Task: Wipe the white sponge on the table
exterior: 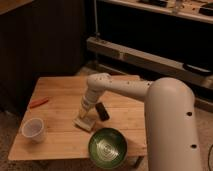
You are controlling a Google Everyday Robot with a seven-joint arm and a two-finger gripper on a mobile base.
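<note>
The light-brown wooden table (60, 90) fills the lower left of the camera view. The white sponge (84, 121) is held near the table's middle, toward the front. My gripper (85, 111) reaches down from the white arm (125, 87) and holds the sponge in its shut fingers. The sponge's front edge shows below the gripper. A small black bar (103, 111) lies just right of the sponge.
A white round cup (33, 129) stands at the front left. A green bowl (107, 147) sits at the front edge, right of the sponge. A small red-orange object (38, 103) lies at the left edge. Dark shelving stands behind the table.
</note>
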